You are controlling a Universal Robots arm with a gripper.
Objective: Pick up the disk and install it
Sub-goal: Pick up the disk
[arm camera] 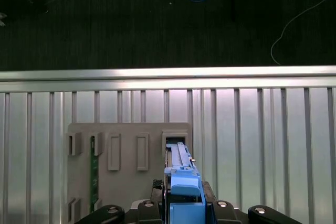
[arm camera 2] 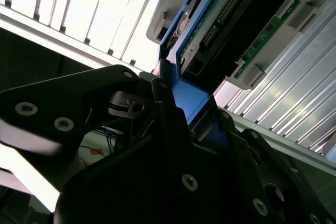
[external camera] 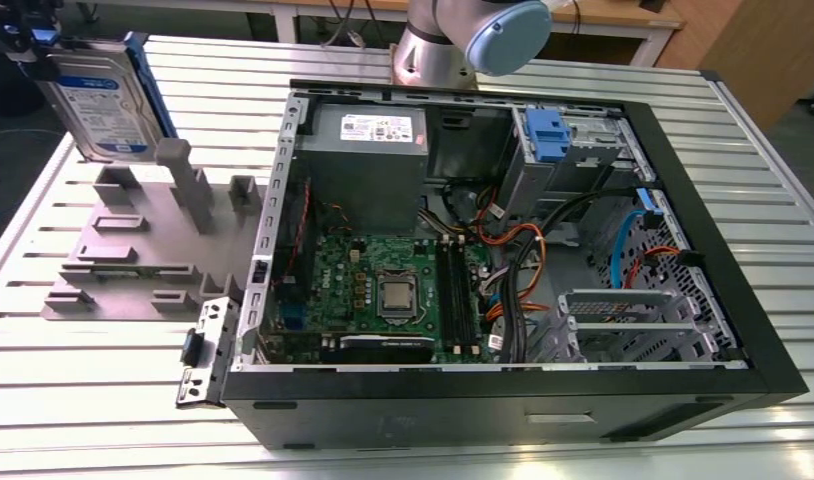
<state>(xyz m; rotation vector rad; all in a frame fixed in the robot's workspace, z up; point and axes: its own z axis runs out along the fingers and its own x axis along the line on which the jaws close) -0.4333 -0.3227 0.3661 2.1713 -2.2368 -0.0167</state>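
The disk [external camera: 107, 100] is held upright at the exterior view's left, just above the grey holder [external camera: 127, 262] and well apart from the open computer case [external camera: 514, 250]. In both wrist views the gripper [arm camera: 184, 209] is seen closed narrowly on the blue frame [arm camera 2: 189, 100] of the disk, with the fingers [arm camera 2: 164, 85] pressed against it. In the first wrist view the disk is seen edge-on, in line with one slot [arm camera: 176, 141] of the holder. The holder and the case are placed on a table [external camera: 100, 370] of metal slats. Inside the case a blue tab [external camera: 547, 135] is seen at a drive bay.
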